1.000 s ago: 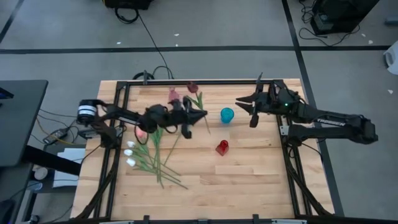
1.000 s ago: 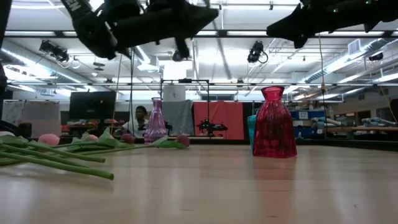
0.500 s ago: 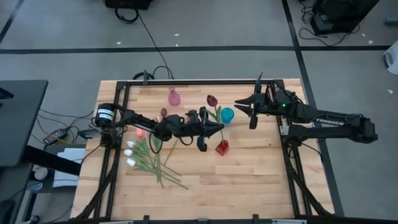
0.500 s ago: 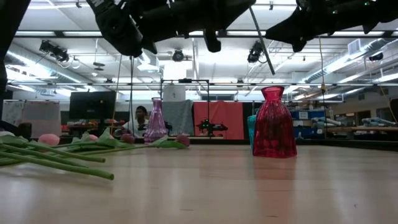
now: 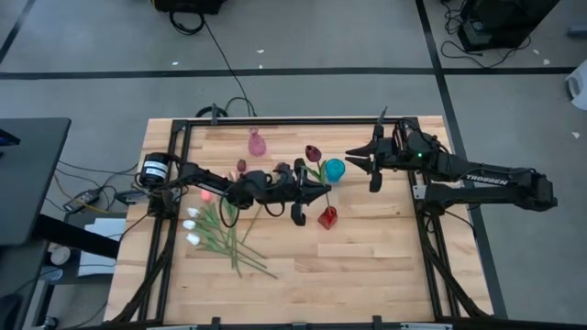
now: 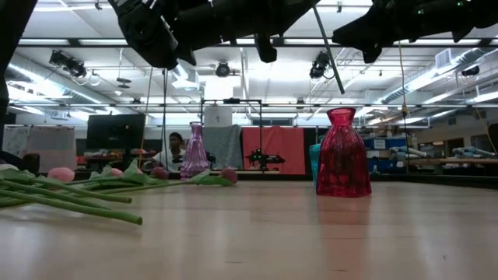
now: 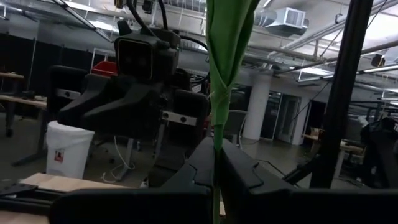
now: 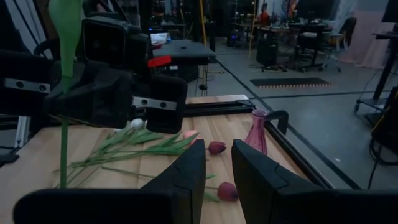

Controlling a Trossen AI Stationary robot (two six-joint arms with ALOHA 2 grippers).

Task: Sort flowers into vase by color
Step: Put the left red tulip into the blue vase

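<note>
Since a second ago my left arm has been swinging away from the flower pile and out toward the middle of the tabletop [image 5: 367,252], and over the last half second it is barely shifting at all. I am holding my left claw [image 5: 323,190] clenched on the green stem of a dark red tulip [image 5: 313,149], with the bud riding up on the far side of the claw and the stem running down past my fingers [image 7: 242,171]. Just below and slightly ahead of the claw, the red vase [image 5: 327,217] is standing; the teal vase [image 5: 335,170] is sitting close by on the far side, and the pink vase [image 5: 257,143] is well behind. My right claw [image 5: 364,163] is hovering just beyond the teal vase with its fingers slightly parted and nothing between them.

What is worrying me: the stem is hanging at a slant, so as I am lowering it the tip could be missing the narrow neck and sliding down the outside, or nudging the red vase over. The stem could also be slipping in my grip. The teal vase is near enough that I could be drifting into the wrong one. The remaining flowers [image 5: 215,229] are lying behind the claw.

For writing, I am reading "TROSSEN" on my right arm [image 5: 481,180]; nothing else is legible
</note>
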